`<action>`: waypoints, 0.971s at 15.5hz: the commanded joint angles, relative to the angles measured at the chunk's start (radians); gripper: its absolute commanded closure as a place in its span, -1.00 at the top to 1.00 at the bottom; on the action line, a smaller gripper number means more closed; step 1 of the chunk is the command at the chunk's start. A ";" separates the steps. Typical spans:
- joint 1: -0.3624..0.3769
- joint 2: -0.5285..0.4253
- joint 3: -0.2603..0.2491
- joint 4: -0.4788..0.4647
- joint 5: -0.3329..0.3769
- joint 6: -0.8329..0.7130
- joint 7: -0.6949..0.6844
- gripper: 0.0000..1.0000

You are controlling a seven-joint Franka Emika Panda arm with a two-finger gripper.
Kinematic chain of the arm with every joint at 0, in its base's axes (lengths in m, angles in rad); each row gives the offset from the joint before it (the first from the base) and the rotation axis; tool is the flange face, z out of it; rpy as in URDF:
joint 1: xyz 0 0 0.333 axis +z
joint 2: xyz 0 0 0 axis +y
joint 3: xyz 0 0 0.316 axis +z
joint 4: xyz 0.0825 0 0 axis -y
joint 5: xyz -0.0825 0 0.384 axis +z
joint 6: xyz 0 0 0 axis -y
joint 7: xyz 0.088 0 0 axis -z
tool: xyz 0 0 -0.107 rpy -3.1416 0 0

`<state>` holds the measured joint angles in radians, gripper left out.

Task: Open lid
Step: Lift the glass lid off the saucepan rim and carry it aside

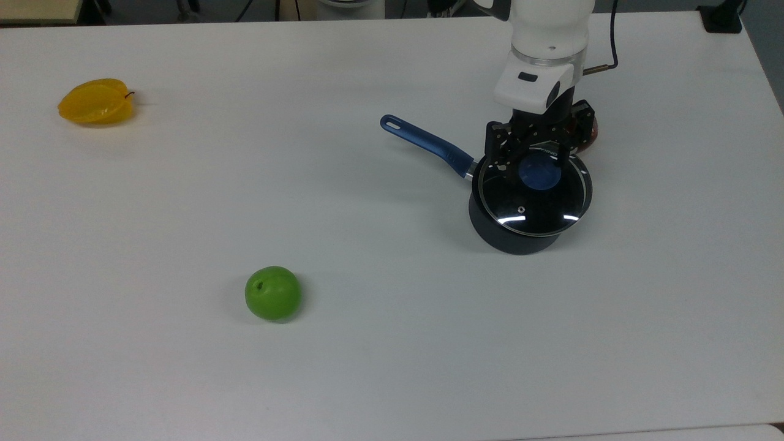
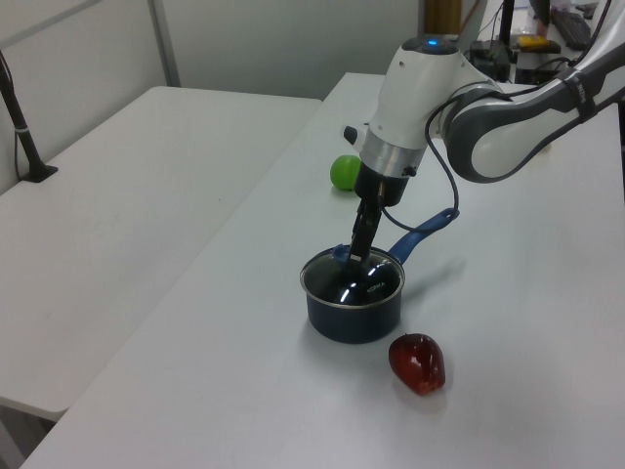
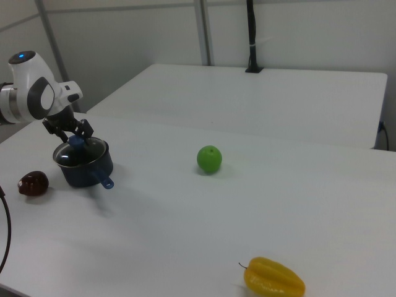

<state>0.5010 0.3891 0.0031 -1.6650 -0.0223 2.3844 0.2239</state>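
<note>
Two fingers of the gripper stand spread on either side of the blue knob, right of centre in the top view. The lid sits flat on the saucepan.

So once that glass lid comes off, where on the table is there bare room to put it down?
The widest bare stretch lies between the saucepan, the green apple and the yellow starfruit; the table nearer the top view's bottom edge is bare too. It is crowded behind the lid, where the gripper and a red fruit sit.
</note>
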 commanded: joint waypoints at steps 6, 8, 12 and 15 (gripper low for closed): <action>0.010 -0.029 -0.009 -0.038 -0.002 0.041 -0.005 0.36; 0.010 -0.030 -0.009 -0.038 -0.002 0.041 -0.003 0.27; 0.011 -0.036 -0.009 -0.036 0.002 0.041 -0.001 0.22; 0.011 -0.052 -0.009 -0.036 0.005 0.035 0.000 0.14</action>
<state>0.5017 0.3840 0.0031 -1.6649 -0.0222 2.3902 0.2239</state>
